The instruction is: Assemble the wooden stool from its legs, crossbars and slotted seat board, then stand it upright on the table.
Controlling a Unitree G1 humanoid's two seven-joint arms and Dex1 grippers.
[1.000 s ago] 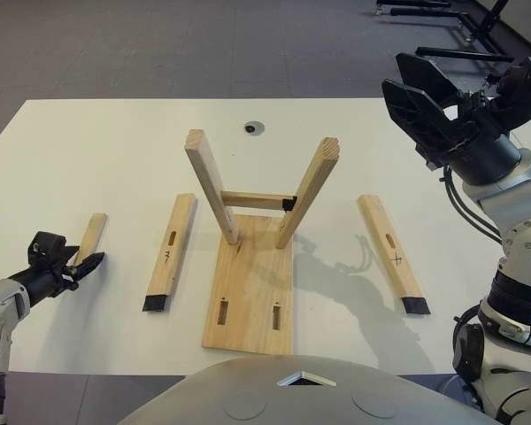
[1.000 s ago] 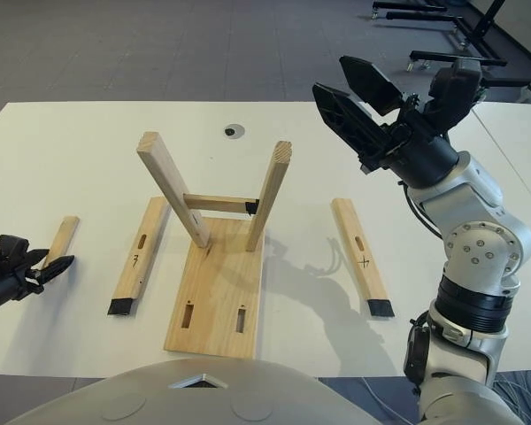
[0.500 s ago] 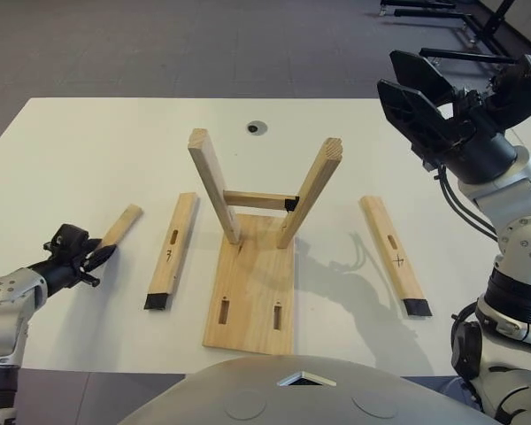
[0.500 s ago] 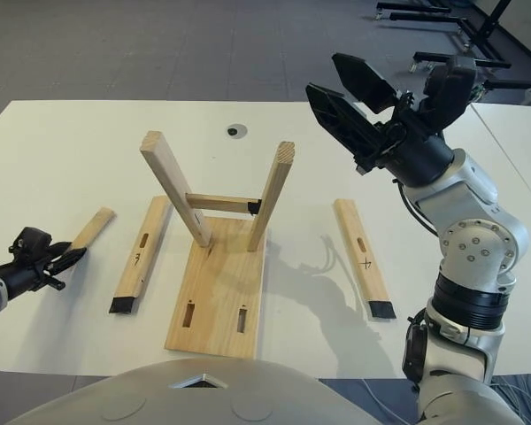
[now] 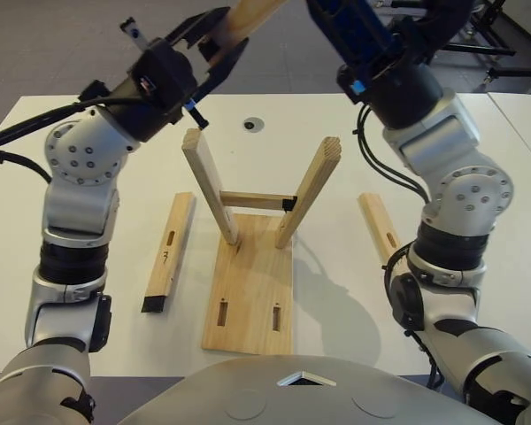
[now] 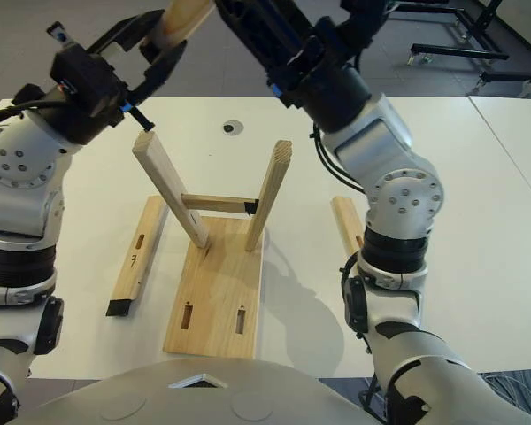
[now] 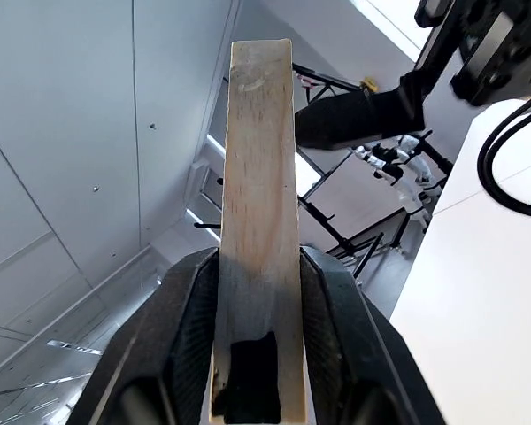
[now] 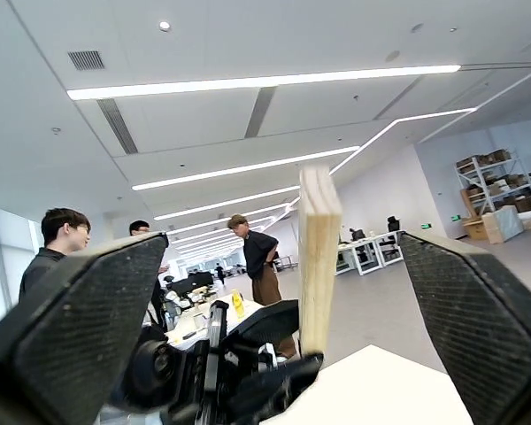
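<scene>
High over the table's back, my left gripper (image 5: pixel 219 40) is shut on a short wooden crossbar (image 5: pixel 252 11) that points up and to the right. In the left wrist view the crossbar (image 7: pixel 261 177) sits clamped between both fingers (image 7: pixel 190 310). My right gripper (image 8: pixel 274 319) is raised beside it, open wide, with the crossbar's (image 8: pixel 319 257) free end ahead of its spread fingers (image 8: pixel 478 328) and apart from them. On the table lies the slotted seat board (image 5: pixel 252 283). Two legs (image 5: pixel 210 184) (image 5: pixel 310 190) stand tilted in it, joined by a crossbar (image 5: pixel 257 201).
One loose leg (image 5: pixel 170 251) lies flat left of the board. Another loose leg (image 5: pixel 380 228) lies to the right, partly hidden behind my right arm. A small round hole (image 5: pixel 252 124) marks the table's back middle. People stand far off in the room.
My left arm has lifted the short crossbar from the table's left side to high above the standing legs. My right arm has swung up and inward, bringing its open fingers near the bar's end.
</scene>
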